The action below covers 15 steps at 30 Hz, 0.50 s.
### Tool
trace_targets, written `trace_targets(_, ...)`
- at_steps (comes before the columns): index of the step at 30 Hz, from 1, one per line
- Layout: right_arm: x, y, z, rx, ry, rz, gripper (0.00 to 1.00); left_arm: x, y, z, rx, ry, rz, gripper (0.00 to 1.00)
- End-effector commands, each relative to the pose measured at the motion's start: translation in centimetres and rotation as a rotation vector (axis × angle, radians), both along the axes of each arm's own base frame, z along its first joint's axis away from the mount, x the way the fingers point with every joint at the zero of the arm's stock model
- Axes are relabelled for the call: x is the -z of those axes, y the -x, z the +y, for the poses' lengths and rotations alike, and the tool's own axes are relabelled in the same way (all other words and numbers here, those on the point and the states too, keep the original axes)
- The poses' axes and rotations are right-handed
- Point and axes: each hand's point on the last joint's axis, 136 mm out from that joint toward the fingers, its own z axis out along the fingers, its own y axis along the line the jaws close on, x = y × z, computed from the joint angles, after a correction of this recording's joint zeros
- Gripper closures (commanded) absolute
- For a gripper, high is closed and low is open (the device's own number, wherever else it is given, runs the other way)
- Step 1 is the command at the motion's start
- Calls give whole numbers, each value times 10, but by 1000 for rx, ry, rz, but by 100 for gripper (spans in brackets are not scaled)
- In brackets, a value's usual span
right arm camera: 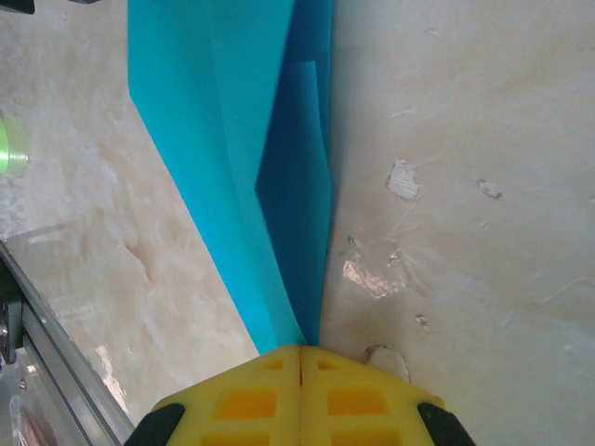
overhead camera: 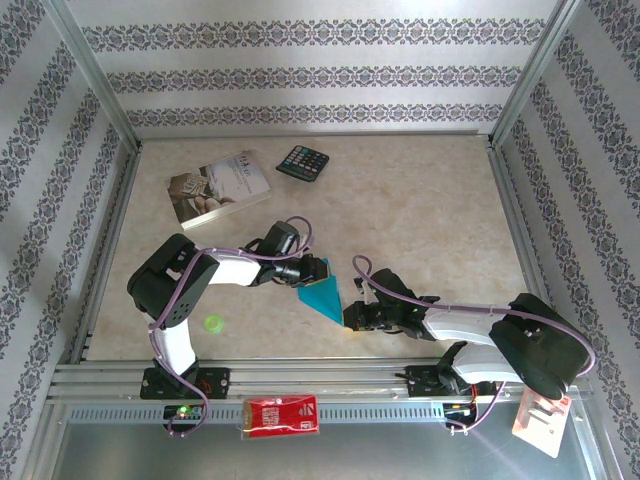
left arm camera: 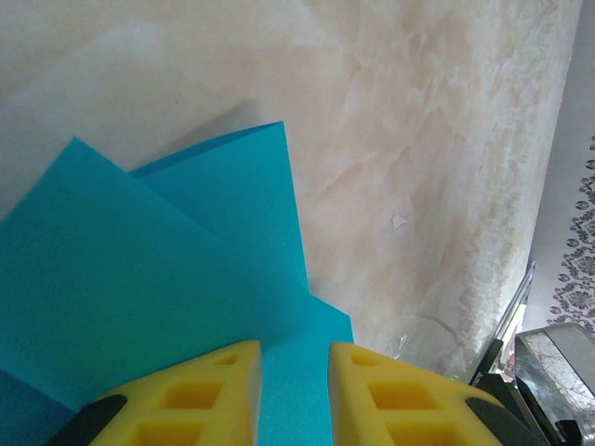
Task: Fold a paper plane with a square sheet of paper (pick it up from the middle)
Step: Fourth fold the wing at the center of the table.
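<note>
Left gripper (overhead camera: 316,270) sits at 11 o'clock of the turquoise-blue folded paper sheet (overhead camera: 322,298). Its yellow fingers (left arm camera: 218,395) are a narrow gap apart over the sheet's flaps, with nothing seen pinched between them. The sheet lies on the beige marble-look table (overhead camera: 430,200), just toward 6 o'clock of table centre, between the two arms. Right gripper (overhead camera: 348,318) is at the sheet's 5 o'clock tip, fingers pressed fully together and the pointed tip running into their seam, so it is judged clamped on that tip. Progress, judged: early folds are done, since the sheet is no longer square and reads as a pointed wedge with overlapping layers. It is not yet a slim dart, so the lengthwise closing and wing folds look left, roughly mid-task. Top view gives the layout: pale printed book (overhead camera: 220,188) at 10 o'clock, black calculator (overhead camera: 303,162) at 12, red packet (overhead camera: 283,415) on the front rail at 6, all well apart from the sheet; the layers don't read there. Left wrist view shows two stacked flaps, and a shadow beside the upper edge suggests it sits slightly raised. Right wrist view shows the long crease, a darker inner pocket and chipped spots (right arm camera: 404,181) in the tabletop beside the sheet.
</note>
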Motion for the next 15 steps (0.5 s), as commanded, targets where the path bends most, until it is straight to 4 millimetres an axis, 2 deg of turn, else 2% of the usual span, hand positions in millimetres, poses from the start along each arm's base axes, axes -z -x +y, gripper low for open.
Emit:
trace_targets(1, 32, 12, -22, 25, 140, 49, 99, -16, -8, 3, -21, 51, -42, 75)
trace_targets(7, 32, 11, -22, 23, 140, 46, 99, -56, -8, -12, 24, 131, -146, 72)
trace_targets(15, 32, 12, -22, 22, 144, 47, 99, -63, -3, -29, 90, 88, -185, 66)
